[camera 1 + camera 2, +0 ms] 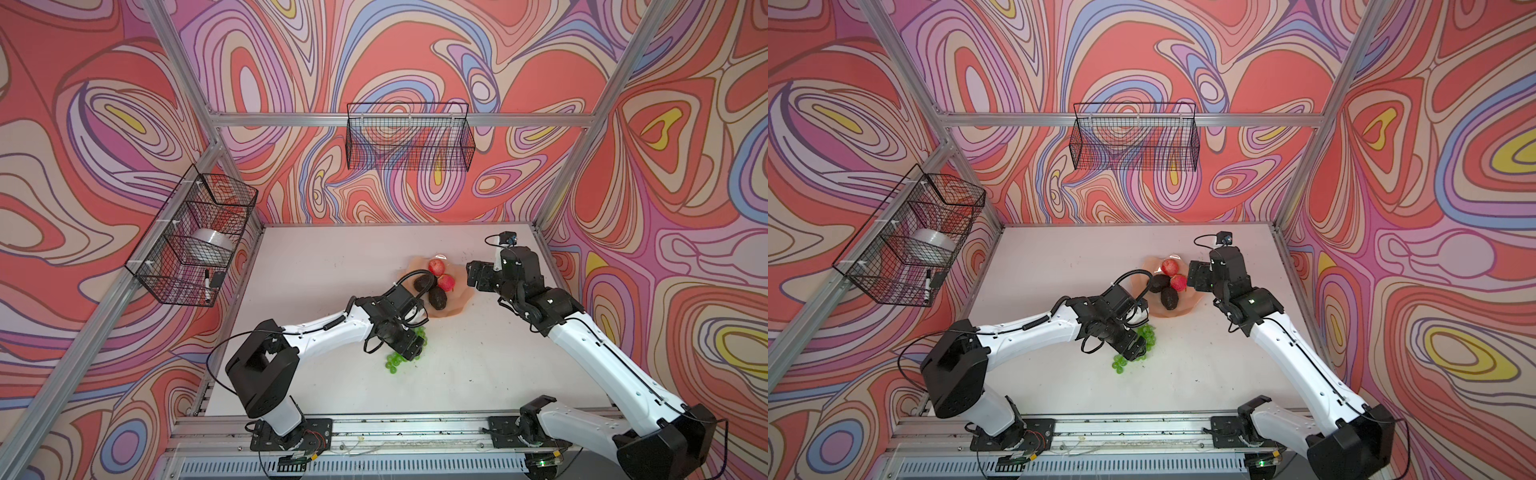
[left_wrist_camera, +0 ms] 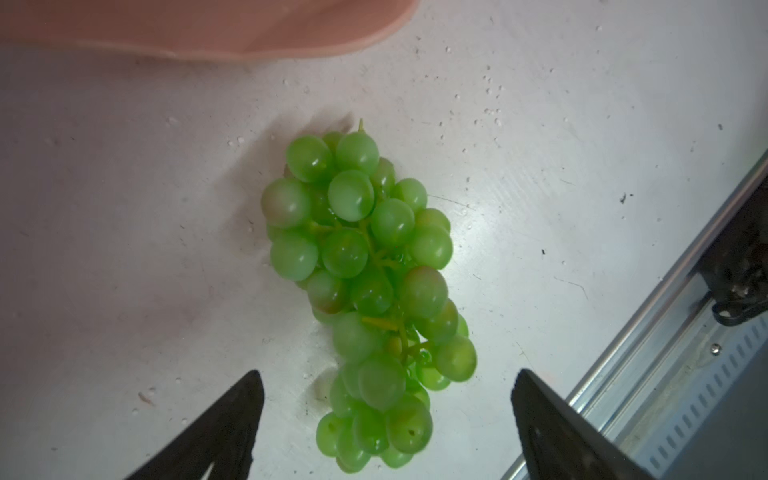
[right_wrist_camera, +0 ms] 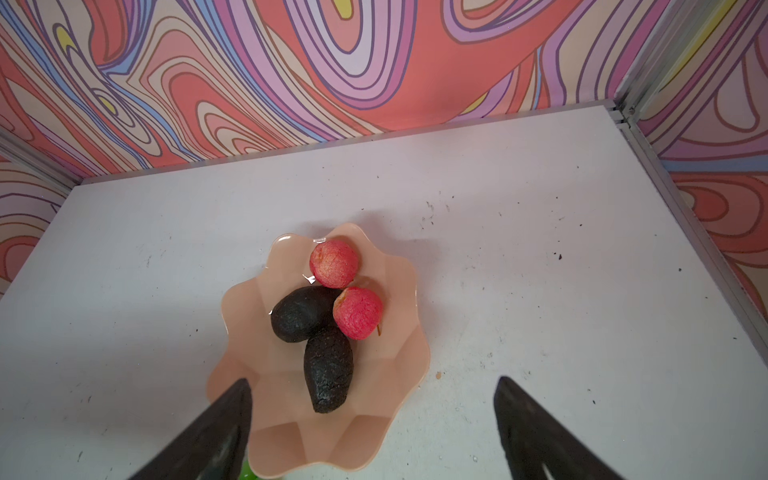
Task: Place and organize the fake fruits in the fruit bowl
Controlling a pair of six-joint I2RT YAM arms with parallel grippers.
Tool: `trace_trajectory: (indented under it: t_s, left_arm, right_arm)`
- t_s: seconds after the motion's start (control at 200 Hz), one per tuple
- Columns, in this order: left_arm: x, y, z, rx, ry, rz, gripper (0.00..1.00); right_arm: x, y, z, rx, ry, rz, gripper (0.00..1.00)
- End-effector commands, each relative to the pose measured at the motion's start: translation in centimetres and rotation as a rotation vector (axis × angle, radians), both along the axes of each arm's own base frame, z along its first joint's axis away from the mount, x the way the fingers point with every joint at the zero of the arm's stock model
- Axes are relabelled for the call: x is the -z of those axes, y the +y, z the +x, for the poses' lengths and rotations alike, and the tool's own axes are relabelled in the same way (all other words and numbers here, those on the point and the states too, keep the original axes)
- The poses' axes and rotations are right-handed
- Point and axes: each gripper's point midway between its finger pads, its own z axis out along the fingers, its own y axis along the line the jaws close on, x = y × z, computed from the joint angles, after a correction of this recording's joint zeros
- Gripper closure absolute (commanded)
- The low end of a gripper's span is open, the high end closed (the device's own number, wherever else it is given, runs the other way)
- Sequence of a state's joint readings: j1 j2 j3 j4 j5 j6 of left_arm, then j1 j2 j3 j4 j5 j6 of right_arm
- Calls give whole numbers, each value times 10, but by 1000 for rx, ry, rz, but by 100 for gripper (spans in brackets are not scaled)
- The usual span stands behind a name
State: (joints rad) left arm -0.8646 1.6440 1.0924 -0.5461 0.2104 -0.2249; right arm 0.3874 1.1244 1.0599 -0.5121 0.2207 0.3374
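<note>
A bunch of green grapes (image 2: 365, 291) lies on the white table, just in front of the peach fruit bowl (image 2: 208, 29). My left gripper (image 2: 387, 374) hangs over the bunch's near end, open, with both fingers well clear of the grapes. In both top views the gripper (image 1: 409, 349) covers most of the bunch (image 1: 392, 363). The bowl (image 3: 386, 415) holds two red apples (image 3: 333, 262) (image 3: 358, 312) and two dark avocados (image 3: 301, 313) (image 3: 328, 374). My right gripper (image 3: 374, 379) is open and empty, raised at the bowl's right side (image 1: 473, 276).
A black wire basket (image 1: 409, 137) hangs on the back wall. Another basket (image 1: 195, 237) on the left wall holds a white bowl and a marker. An aluminium rail (image 1: 374, 428) runs along the table's front edge, and patterned walls close in three sides.
</note>
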Motion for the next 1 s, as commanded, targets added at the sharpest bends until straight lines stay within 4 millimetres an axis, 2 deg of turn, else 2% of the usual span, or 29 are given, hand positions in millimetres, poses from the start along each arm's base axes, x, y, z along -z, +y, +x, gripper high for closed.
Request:
trace_trajectory:
  t_s: [0.0, 0.245, 0.401, 0.561, 0.676, 0.726, 0.851, 0.996]
  left_arm:
    - [16, -4, 7, -71, 7, 35, 1]
    - [44, -6, 15, -128, 25, 95, 0]
    - [53, -9, 15, -156, 41, 89, 2]
    - [56, -11, 13, -166, 60, 72, 17]
    - [55, -7, 9, -162, 69, 83, 42]
    - [54, -4, 7, -158, 70, 89, 50]
    - [43, 3, 6, -154, 45, 93, 57]
    - [14, 13, 8, -144, -28, 81, 60]
  right_arm:
    - [0, -5, -6, 16, 0, 1, 6]
    - [-1, -9, -12, 21, -3, -2, 6]
    - [0, -9, -12, 21, -3, -2, 6]
    - [1, -9, -12, 23, -3, -4, 6]
    - [1, -9, -11, 21, -4, -5, 6]
    - [1, -8, -11, 19, -5, -5, 6]
    - [1, -6, -9, 15, -5, 1, 6]
    - [3, -5, -8, 14, -2, 4, 6]
